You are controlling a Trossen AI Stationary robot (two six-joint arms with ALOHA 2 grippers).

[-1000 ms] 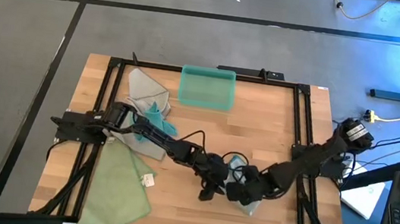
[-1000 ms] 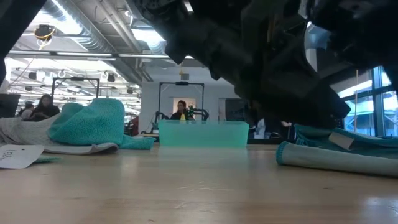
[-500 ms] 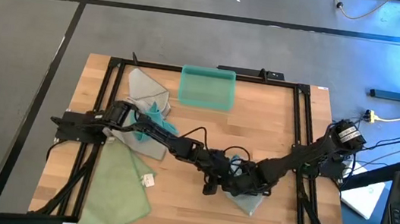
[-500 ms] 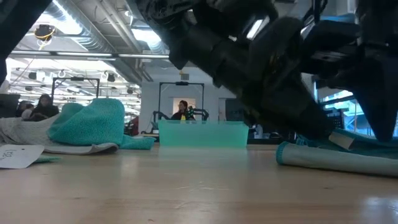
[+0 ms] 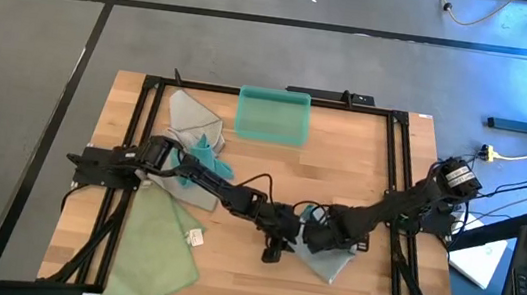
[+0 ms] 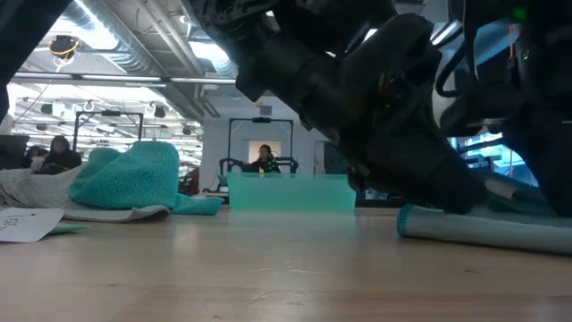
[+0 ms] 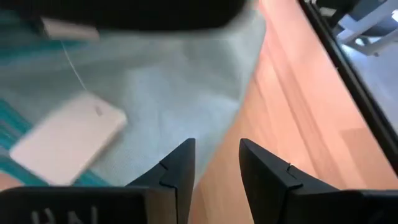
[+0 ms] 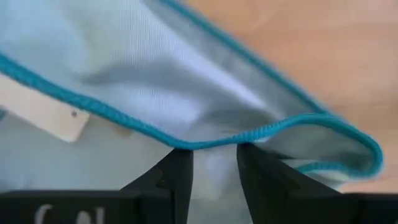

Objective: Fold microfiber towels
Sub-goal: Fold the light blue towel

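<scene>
A pale blue-green microfiber towel [image 5: 328, 264] with a teal hem lies right of the table's middle, near the front. In the low view its rolled fold [image 6: 483, 234] rests on the wood. A white tag [image 7: 68, 140] lies on it. My right gripper [image 5: 316, 240] stands over the towel's left part, pointing down and part open at its hem. My left gripper [image 5: 274, 250] reaches in from the left, slanting down to the towel's left edge, its fingers a narrow gap apart on that edge. My left gripper has the towel's edge [image 7: 205, 140] running in between its two fingertips, where cloth meets bare wood. It comes slanting down from the table's left. The towel lies flat on the table beyond it. How many layers it has, I cannot tell. My right gripper has its two fingers apart at the towel's teal-hemmed edge [image 8: 211, 144], from above, pointing down. The hem runs across the fingertips and curves away in a loop. Pale cloth lies slack beyond it; one layer or several, I cannot tell.
A teal plastic bin [image 5: 273, 114] stands at the far middle. A grey towel [image 5: 192, 114] and a teal towel [image 5: 211, 151] lie heaped at the far left. A pale green towel [image 5: 159, 246] hangs over the near left edge. Bare wood lies between bin and grippers.
My right gripper has sunk toward the table and tipped over until it points down, its fingers still part open. In the low view my grippers now hide the towel's tag and upper folds. The left gripper has sunk slightly.
</scene>
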